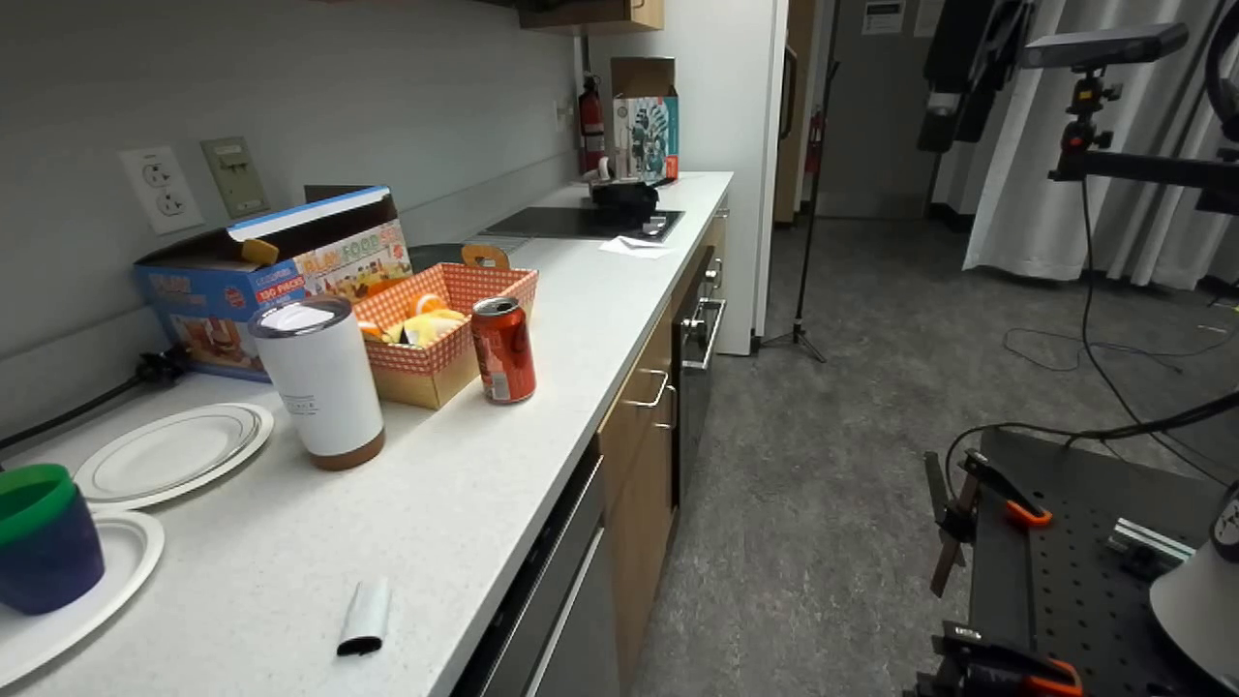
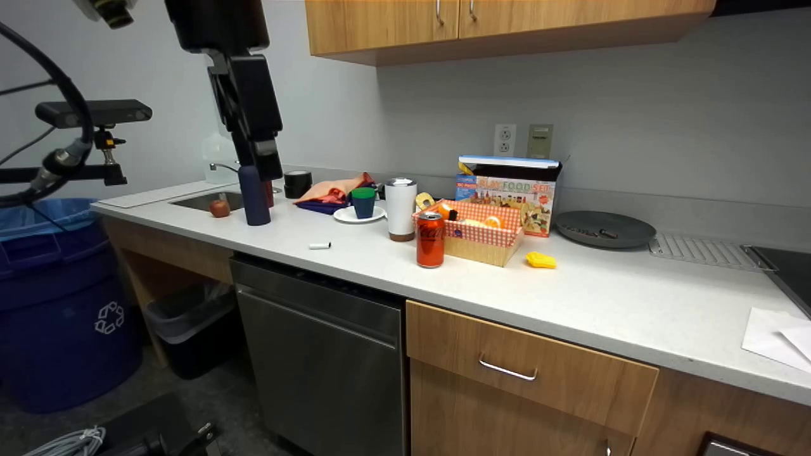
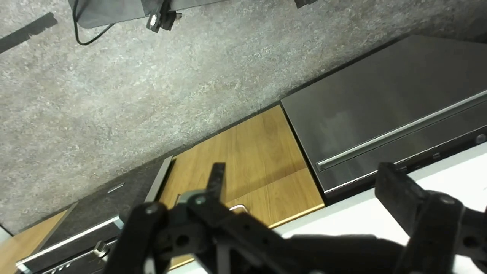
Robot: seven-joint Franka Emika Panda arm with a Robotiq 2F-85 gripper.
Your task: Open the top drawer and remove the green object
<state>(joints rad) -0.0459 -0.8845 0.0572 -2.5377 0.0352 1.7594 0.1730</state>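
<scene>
- The gripper (image 3: 304, 182) stood wide, holding nothing.
- Beside the dishwasher (image 2: 323, 367), the top drawer (image 2: 529, 351) looked shut.
- Any green object inside the drawer was out of sight.
- Neither step looked done: opening and removal both remained.

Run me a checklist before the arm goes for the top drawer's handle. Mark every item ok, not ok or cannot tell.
1. Gripper open: ok. In the wrist view its fingers stand wide apart with nothing between them.
2. Handle unobstructed: ok. Its whole bar shows in an exterior view.
3. Gripper at the handle: not ok. It hangs in the air, apart from the bar.
4. Top drawer open for access: not ok. It looks shut; no interior shows.
5. Green object inside: cannot tell. The drawer's inside is hidden.
6. Red can upright: ok. It stands on the countertop.
</scene>
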